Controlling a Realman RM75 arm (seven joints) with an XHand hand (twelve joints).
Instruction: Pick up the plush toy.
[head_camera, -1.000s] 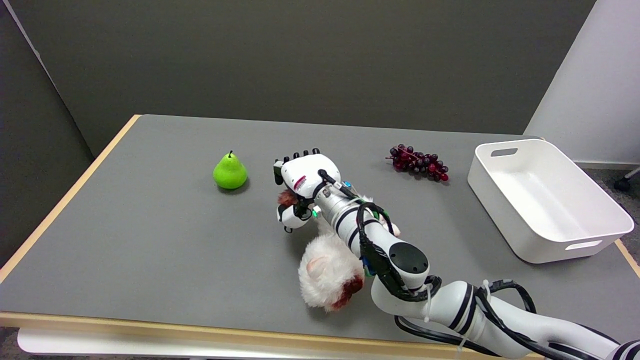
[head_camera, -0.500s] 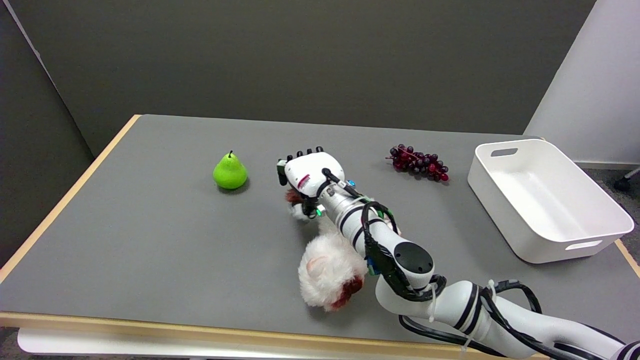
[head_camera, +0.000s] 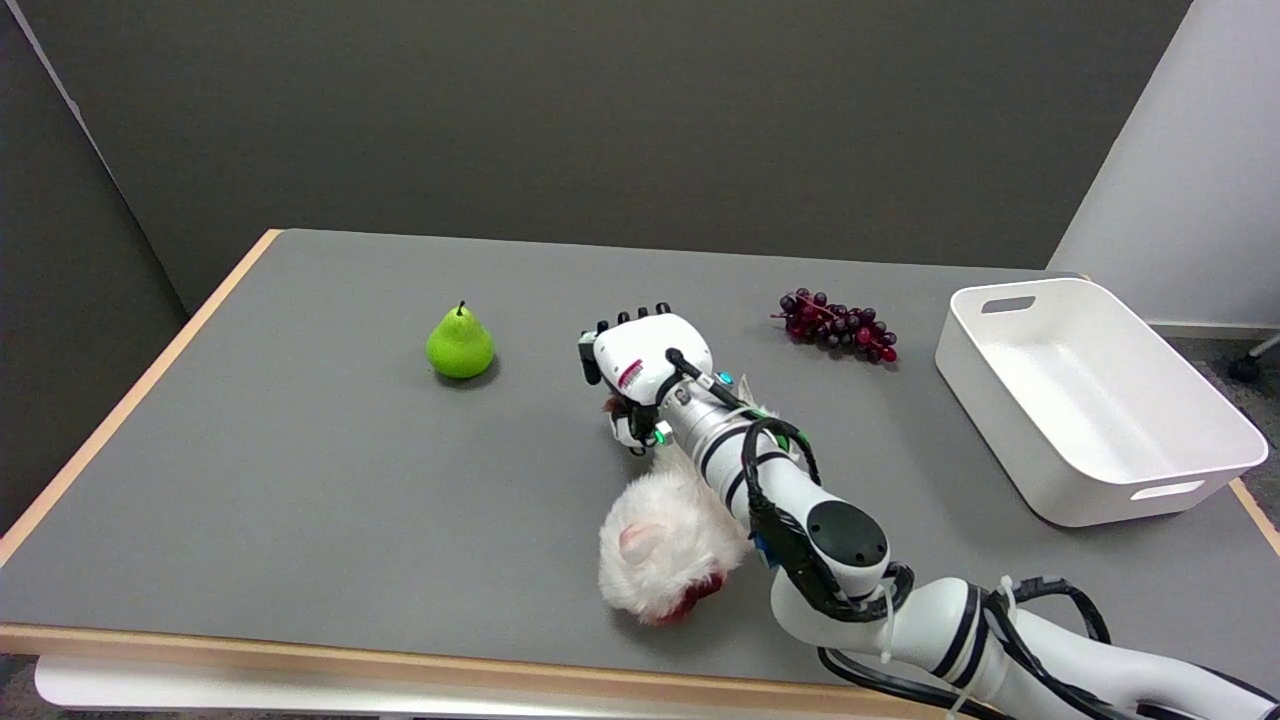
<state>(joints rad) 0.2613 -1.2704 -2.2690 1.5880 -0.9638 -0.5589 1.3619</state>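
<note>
Plush toy (head_camera: 660, 545): fluffy white fur, pink ear, dark-red patch.

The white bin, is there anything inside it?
No, the white bin on the table's right side shows only its bare white bottom, with nothing in it.

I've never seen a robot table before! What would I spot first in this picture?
Probably the fluffy white plush toy near the front edge of the grey table, with the white robot arm reaching over it and the robot hand curled down over its far end. Next, the bright green pear to the left, then the dark red grapes and the white bin on the right.
</note>
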